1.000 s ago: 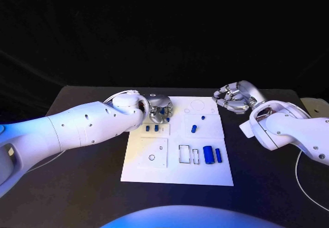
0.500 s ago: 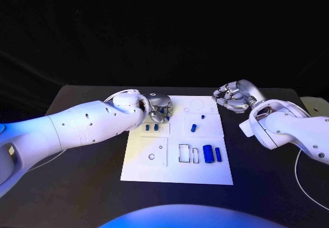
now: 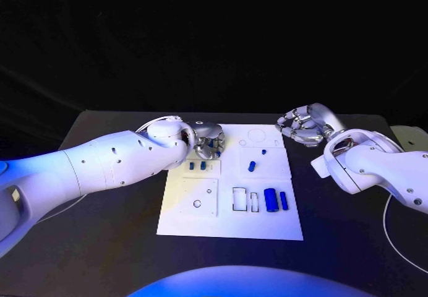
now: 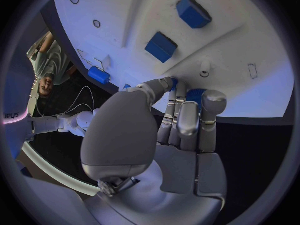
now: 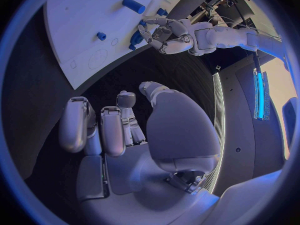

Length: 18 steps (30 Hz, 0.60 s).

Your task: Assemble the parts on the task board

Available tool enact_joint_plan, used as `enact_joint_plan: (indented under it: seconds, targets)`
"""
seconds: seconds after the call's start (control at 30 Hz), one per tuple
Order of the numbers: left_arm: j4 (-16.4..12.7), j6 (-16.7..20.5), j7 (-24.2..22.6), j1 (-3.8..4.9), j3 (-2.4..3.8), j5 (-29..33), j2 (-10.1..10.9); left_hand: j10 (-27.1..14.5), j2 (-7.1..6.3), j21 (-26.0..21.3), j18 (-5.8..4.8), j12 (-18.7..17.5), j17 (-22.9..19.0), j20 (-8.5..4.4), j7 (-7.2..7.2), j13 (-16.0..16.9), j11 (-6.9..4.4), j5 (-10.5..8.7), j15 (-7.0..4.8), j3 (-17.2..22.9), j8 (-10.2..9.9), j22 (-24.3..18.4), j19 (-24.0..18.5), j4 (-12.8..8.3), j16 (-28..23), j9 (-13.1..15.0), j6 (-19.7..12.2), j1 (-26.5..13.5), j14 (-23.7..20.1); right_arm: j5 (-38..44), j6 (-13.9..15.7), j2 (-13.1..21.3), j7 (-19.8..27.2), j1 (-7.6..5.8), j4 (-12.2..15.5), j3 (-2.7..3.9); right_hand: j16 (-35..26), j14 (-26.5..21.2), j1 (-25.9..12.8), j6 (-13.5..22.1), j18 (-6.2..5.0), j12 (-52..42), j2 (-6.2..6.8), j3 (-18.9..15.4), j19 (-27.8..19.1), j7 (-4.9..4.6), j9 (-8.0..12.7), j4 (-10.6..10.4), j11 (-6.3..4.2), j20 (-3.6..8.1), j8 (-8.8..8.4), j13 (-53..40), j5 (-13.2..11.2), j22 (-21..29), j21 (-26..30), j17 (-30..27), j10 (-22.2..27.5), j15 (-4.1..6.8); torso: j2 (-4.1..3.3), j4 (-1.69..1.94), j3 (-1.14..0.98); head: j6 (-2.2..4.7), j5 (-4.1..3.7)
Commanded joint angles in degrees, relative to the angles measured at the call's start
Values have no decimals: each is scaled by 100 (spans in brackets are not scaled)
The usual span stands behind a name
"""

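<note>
Left hand [image 3: 208,140] at board's [image 3: 230,228] far left corner, fingertips [image 4: 173,83] pinching blue part [image 4: 195,94]. Right hand [image 3: 305,125] beside board's far right corner, fingers curled, holding nothing.

No legible text, label, brand, number or sign was found on the white rectangular task board [image 3: 230,223], the small blue parts or the black table [image 3: 107,241]. The outlines on the board were plain shapes, not characters. A few pale marks at the rim of the left wrist view were too small and bent to be read.
</note>
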<state>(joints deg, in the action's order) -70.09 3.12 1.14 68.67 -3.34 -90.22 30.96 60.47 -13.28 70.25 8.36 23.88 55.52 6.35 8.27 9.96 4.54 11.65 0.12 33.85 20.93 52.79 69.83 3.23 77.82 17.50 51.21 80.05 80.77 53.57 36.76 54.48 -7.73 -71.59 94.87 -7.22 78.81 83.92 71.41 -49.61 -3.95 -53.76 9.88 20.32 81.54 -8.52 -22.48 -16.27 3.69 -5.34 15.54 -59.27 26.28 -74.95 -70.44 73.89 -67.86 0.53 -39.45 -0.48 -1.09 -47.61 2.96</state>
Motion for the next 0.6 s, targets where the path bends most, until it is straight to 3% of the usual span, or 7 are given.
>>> enact_joint_plan:
  seconds: [0.03,0.33,0.6]
  targets:
    - [21,-251,22,-54,-33,12,-21,-6,54,16,-88,-67,-23,-3,29,-35,11,-4,15,22,-26,3,51,-22,10,-11,28,-14,40,23,-37,-1,46,3,11,0,-16,152,-3,-11,-35,0,65,31,8,3,-8,-5,-22,18,21,-1,28,-387,7,9,-21,30,-2,0,-1,-7,-4]
    - [63,-200,18,-71,-45,-9,-42,211,134,85,-102,-234,-49,-10,16,-71,-11,-6,-2,144,-52,94,96,-123,13,3,233,15,71,26,-33,1,47,3,14,0,-21,153,-5,-22,-35,8,66,33,9,7,-12,-5,-25,20,32,13,28,-382,15,6,-23,33,2,1,2,-26,-6]
    - [39,76,-83,-84,-48,44,-22,360,153,91,-98,-422,-94,-34,-7,-114,-33,-3,-22,206,-95,84,84,-181,5,11,350,-24,77,26,-12,0,54,3,16,0,-21,153,-5,-22,-35,8,66,33,9,7,-12,-5,-25,20,32,13,28,-382,15,6,-23,33,3,1,1,-19,1]
